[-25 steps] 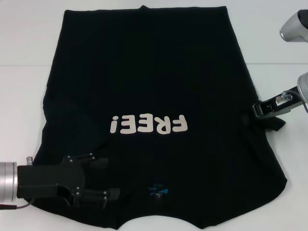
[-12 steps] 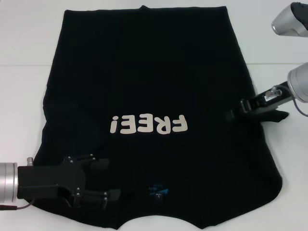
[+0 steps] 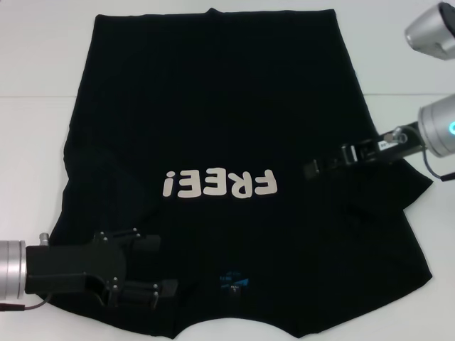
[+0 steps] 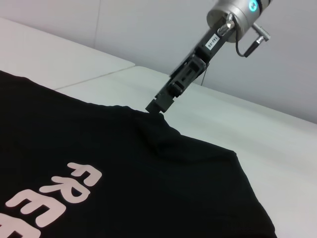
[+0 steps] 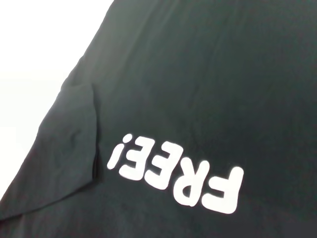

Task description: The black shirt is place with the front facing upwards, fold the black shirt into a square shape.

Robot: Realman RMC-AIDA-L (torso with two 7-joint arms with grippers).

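Black shirt (image 3: 213,121), one only, lies flat and front-up on the white worktop (image 3: 35,71). Its long axis runs away from the robot: the blue neck label (image 3: 233,278) sits at the near edge and the hem at the far edge, so the "FREE!" lettering (image 3: 219,185) reads upside down from the head.

Two claws are in view. The left claw (image 3: 160,266) rests low over the shirt, to the left of the neck label, its two fingers set apart with nothing between them. The right claw (image 3: 313,169) reaches in over the shirt just right of the lettering, its fingers opening.

The left wrist view shows what the head view cannot: the right claw's tip (image 4: 154,106) is above the cloth. The right wrist view shows the sleeve (image 5: 69,148) left of the lettering, folded over the body.
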